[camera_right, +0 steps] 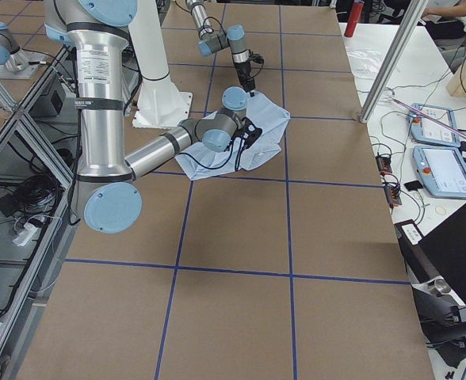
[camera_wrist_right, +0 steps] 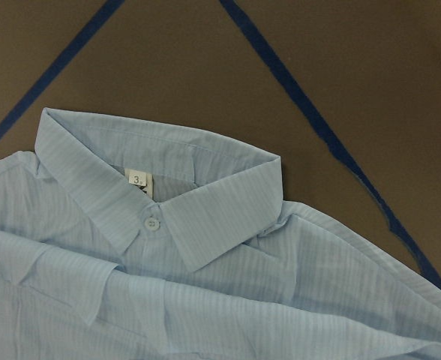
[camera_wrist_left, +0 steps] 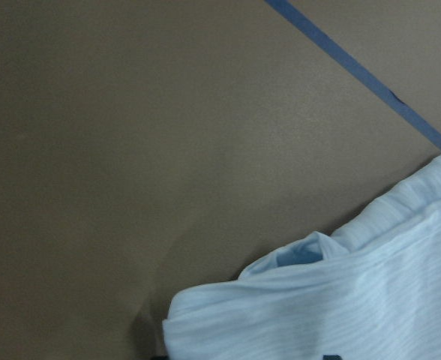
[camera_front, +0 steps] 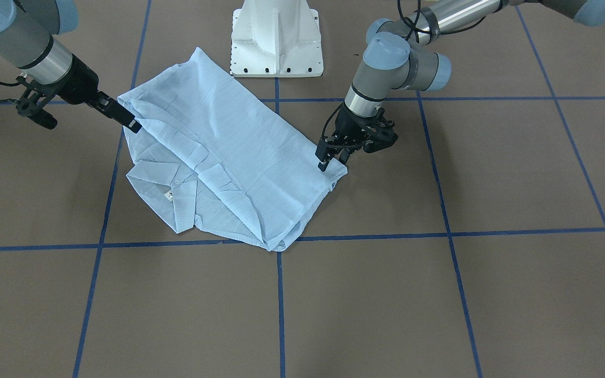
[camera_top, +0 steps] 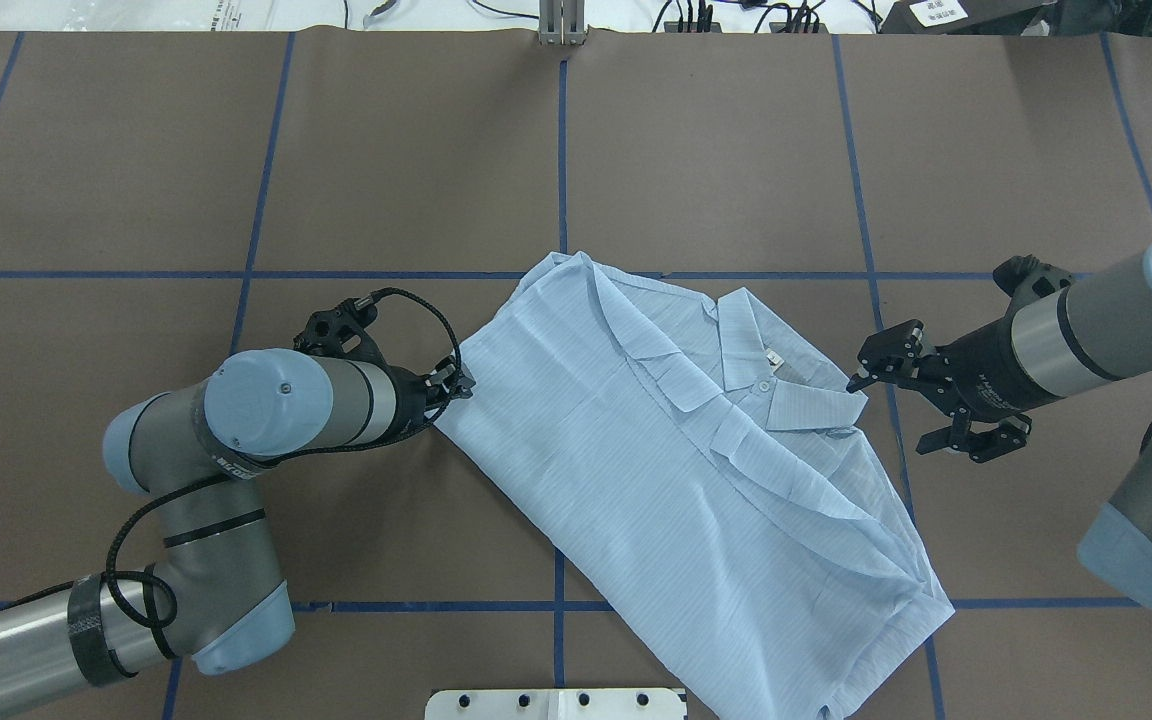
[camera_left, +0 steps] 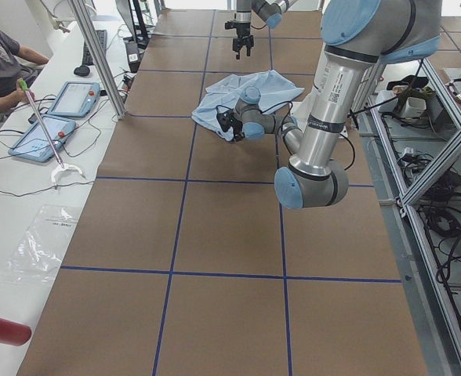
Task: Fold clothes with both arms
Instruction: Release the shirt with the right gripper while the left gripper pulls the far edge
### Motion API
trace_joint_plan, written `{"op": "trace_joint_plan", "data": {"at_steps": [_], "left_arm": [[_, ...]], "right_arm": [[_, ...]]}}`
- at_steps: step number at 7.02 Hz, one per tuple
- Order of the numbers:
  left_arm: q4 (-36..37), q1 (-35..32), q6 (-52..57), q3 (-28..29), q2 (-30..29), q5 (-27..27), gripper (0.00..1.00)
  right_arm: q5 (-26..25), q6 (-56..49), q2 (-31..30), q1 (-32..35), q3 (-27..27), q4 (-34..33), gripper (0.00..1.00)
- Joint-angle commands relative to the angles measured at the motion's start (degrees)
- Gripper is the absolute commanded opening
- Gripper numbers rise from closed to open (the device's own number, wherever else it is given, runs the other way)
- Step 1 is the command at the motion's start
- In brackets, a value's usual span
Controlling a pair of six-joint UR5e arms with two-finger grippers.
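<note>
Overhead exterior: the shirt (camera_top: 676,470) looks thin, limp, light; pinch hem corner and shoulder, where left tool (camera_front: 332,164) and right tool (camera_top: 856,378) sit, opening impossible to tell.

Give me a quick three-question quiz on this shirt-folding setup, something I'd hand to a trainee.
1. True or false: the shirt has its collar at the end nearer the right gripper.
2. The tape lines on the table are: A red, B blue, C white.
3. Fill in: in the right wrist view, ___ button shows at the collar.
Key: 1 true; 2 B; 3 one.
</note>
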Motion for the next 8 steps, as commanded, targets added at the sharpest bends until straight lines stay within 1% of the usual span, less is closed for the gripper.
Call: {"op": "trace_joint_plan", "data": {"at_steps": [1,2,3,4,5,6,7,8], "left_arm": [[0.0,-0.3,0.5,0.2,0.0,1.3,0.00],[-0.1,-0.8,1.8,0.9,-0.1,1.4,0.00],[-0.1,-3.5,7.5,1.0,-0.3,1.3,0.00],[-0.6,-7.8,12.8,2.3,-1.1,1.2,0.00],[-0.9,-12.8,17.5,8.9,-6.1,1.1,0.00],[-3.7,-16.2,20.5,19.4,-12.7,1.1,0.00],[-12.7,-18.4,21.2,31.5,-18.7,0.9,0.00],[-16.4,-20.1,23.6,38.5,-22.4,1.0,0.00]], "right_arm": [[0.0,0.1,0.8,0.0,-0.7,0.0,1.00],[0.0,0.1,0.8,0.0,-0.7,0.0,1.00],[0.0,0.1,0.8,0.0,-0.7,0.0,1.00],[0.0,0.1,0.8,0.0,-0.8,0.0,1.00],[0.0,0.2,0.8,0.0,-0.8,0.0,1.00],[0.1,0.3,0.8,0.0,-0.7,0.0,1.00],[0.1,0.5,0.9,0.0,-0.5,0.1,1.00],[0.1,0.5,2.0,0.0,-0.8,0.1,1.00]]}}
